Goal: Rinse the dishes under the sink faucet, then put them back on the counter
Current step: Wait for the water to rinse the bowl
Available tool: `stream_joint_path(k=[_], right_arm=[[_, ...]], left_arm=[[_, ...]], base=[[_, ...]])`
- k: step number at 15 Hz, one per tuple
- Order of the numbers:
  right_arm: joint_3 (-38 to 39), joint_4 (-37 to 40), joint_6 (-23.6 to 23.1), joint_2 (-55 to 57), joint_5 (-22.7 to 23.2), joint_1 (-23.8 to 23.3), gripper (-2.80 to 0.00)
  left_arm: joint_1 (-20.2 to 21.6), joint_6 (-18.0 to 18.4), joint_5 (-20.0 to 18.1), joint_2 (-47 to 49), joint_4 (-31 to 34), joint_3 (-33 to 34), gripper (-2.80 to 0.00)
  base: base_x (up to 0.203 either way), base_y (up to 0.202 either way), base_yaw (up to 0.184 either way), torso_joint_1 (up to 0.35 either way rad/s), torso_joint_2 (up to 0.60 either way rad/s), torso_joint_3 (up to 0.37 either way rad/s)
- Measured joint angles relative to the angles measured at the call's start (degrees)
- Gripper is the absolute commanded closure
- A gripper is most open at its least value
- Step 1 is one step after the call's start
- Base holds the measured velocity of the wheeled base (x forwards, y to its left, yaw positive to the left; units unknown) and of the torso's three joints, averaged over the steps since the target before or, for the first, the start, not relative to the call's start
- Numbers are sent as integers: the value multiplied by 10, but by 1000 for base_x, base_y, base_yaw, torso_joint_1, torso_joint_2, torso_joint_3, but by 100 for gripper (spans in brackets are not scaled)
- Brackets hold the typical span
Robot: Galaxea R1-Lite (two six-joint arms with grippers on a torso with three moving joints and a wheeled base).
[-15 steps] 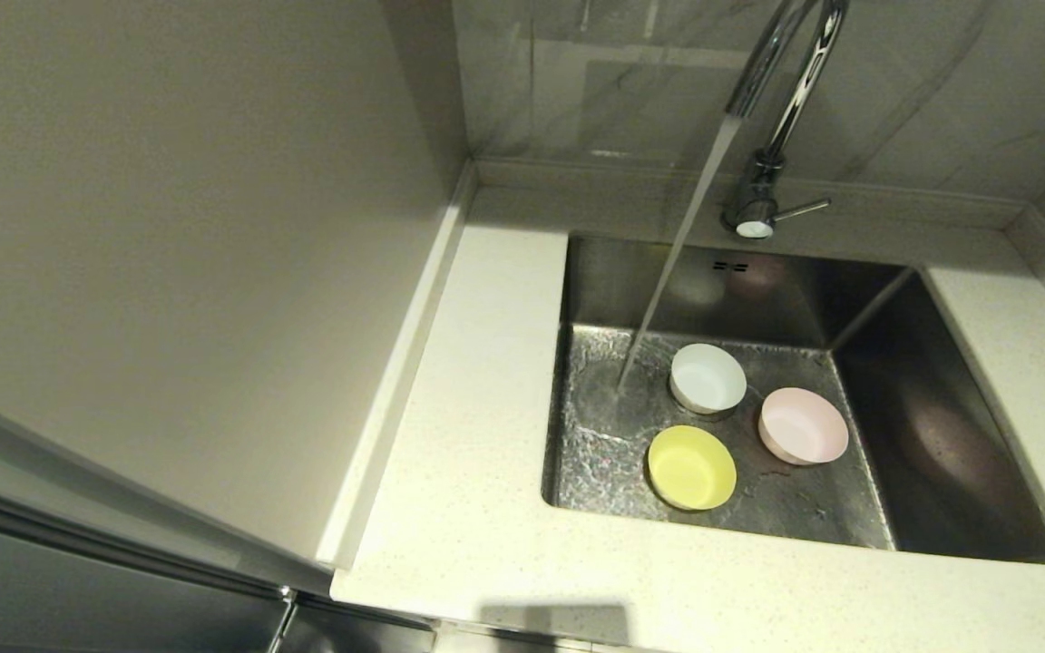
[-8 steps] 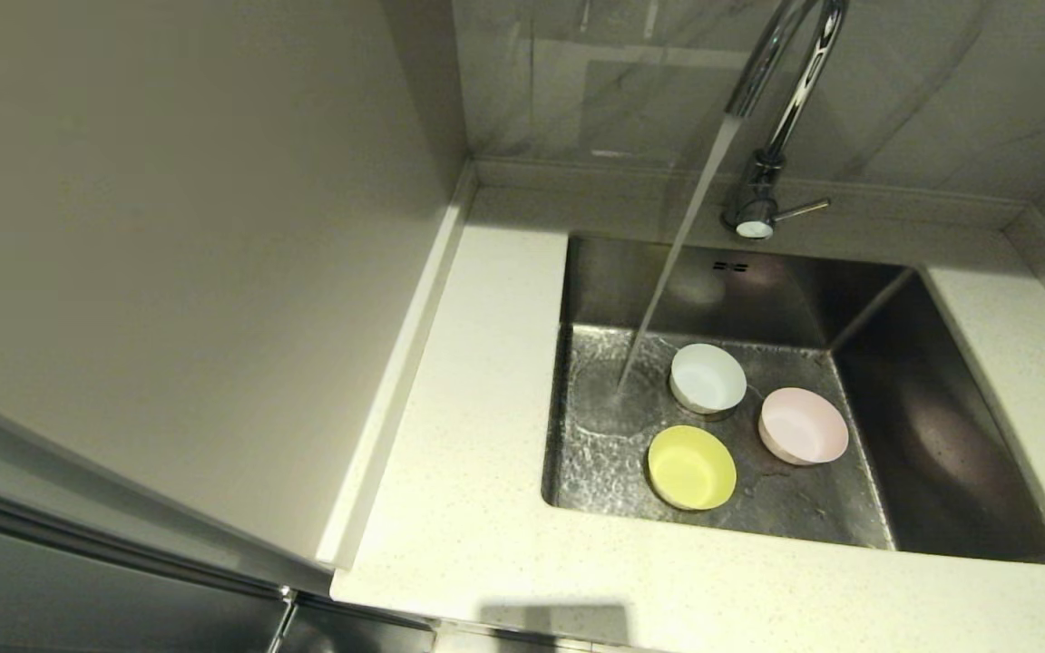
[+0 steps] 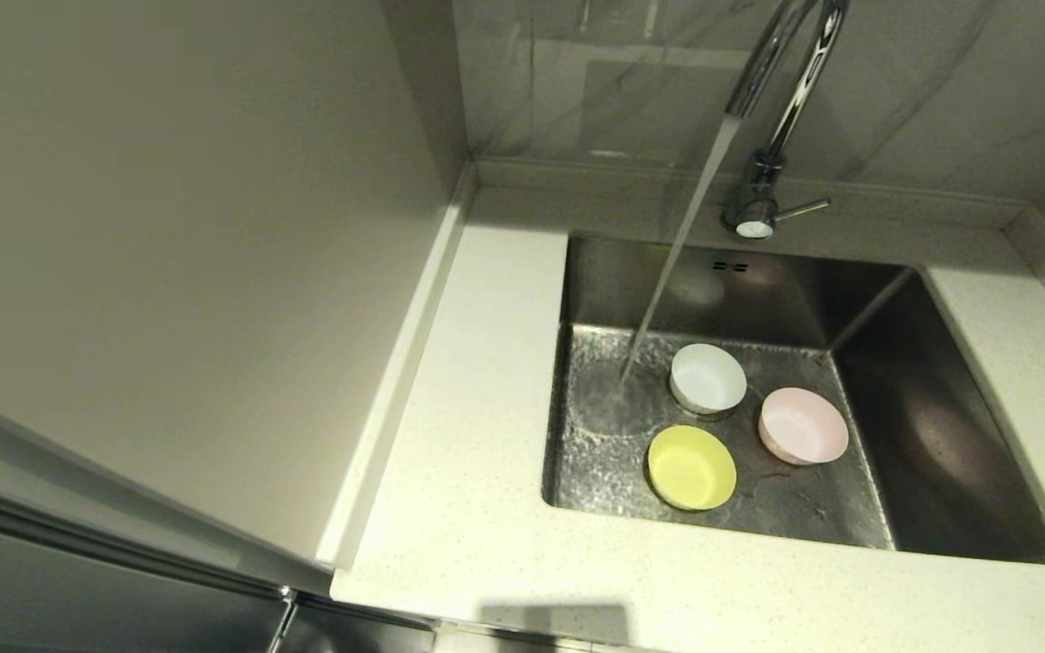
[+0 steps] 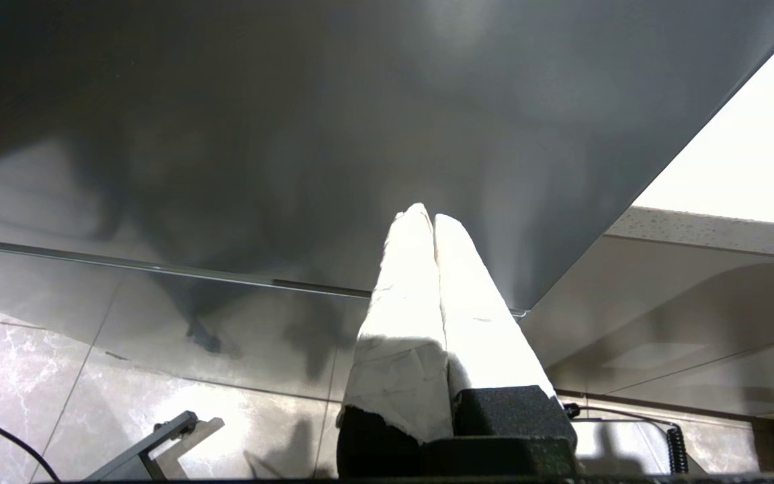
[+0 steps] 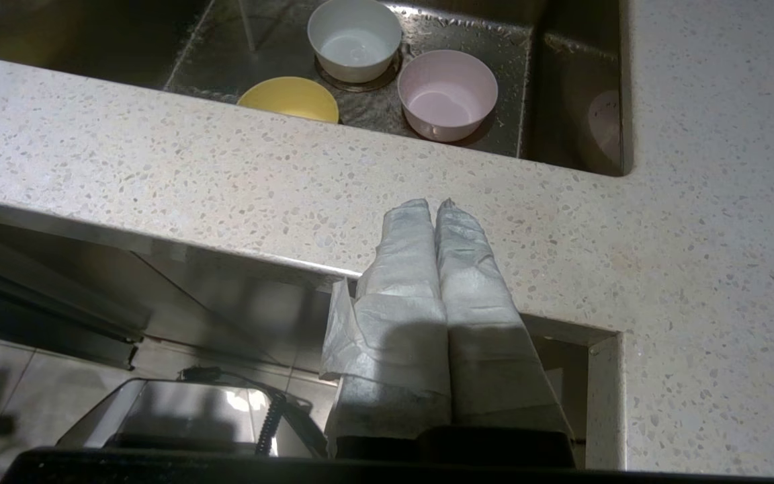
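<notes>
Nearest the robot, the right gripper [image 5: 435, 205] is being held low in front of the desk [image 3: 486, 544], short of the sink [image 3: 976, 472], with its wrapped fingers [image 5: 406, 249] pressed together on nothing; the left gripper [image 4: 433, 218] is being kept parked below and in front of the desk edge, beside a grey cabinet panel [image 4: 293, 134], its fingers likewise closed flat against each other and empty. Neither arm is being shown in the head view, and no bowl is being touched. Further in, on the sink floor, three bowls are being left standing upright: the yellow bowl [image 3: 691, 467] nearest the sink's front wall, the pink bowl [image 3: 803, 425] to its right and a little further back, and the white bowl [image 3: 708, 378] behind both, sitting over the drain. Further still, water [image 3: 668, 272] is being poured from the faucet [image 3: 772, 136] at the sink's back rim, and the stream is landing on the bare steel just left of the white bowl, missing all three dishes. Over the last second nothing but the rippling of water across the sink floor is being seen to change; bowls and faucet are being left exactly where they were. The task is therefore being judged as barely begun: the tap is running, but rinsing is not yet being done, and a first reach into the sink, probably by the right gripper, is being awaited.
</notes>
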Motion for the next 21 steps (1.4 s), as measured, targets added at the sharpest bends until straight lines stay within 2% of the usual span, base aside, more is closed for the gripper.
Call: stream_joint_path(k=[21], right_arm=[[0,0,0,0,1,0,0]], left_arm=[[0,0,0,0,0,0,0]], base=[[0,0,0,0,0,0]])
